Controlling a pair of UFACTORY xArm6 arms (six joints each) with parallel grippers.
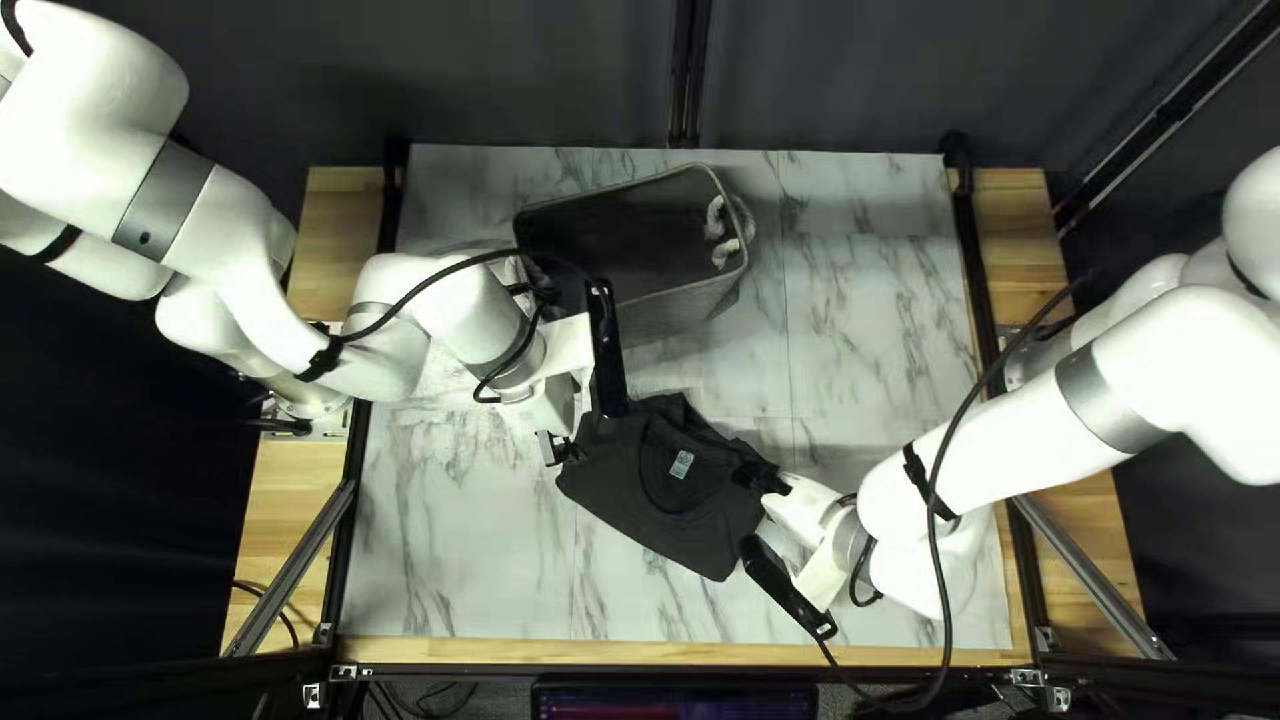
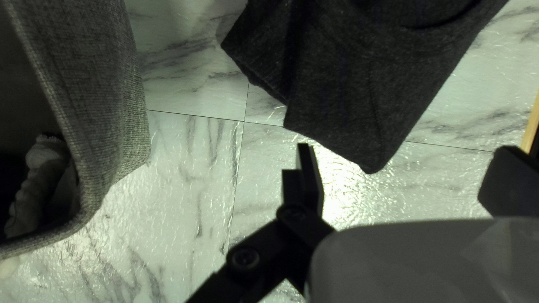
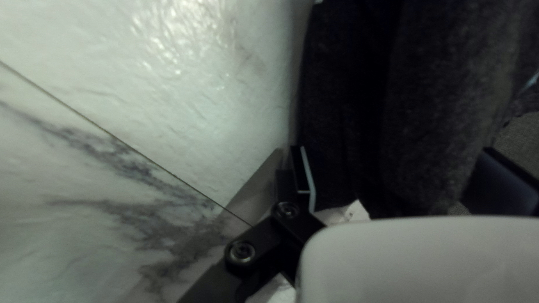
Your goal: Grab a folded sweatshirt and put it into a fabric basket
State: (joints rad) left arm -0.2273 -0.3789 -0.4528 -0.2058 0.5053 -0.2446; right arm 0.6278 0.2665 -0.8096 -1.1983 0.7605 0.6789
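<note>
Dark grey cloth is seemingly being readied for grasping: the folded sweatshirt (image 1: 614, 487) is being borne by the table (image 1: 867, 347), straddled by the right gripper (image 3: 392, 150), fingers spread, and faced by the left gripper (image 2: 401, 150), fingers likewise apart. Pinching, then lifting, is being called for; direct passage is being barred by the fabric basket's wall (image 1: 667, 316).

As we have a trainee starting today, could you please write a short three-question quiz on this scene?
1. Fill in: the basket stands nearer the ____ edge of the table than the near one.
2. Which hand is closer to the basket? A) left B) right C) both equally
3. True or false: the sweatshirt lies on the table, outside the basket.

Key: 1 far; 2 A, the left hand; 3 true.
</note>
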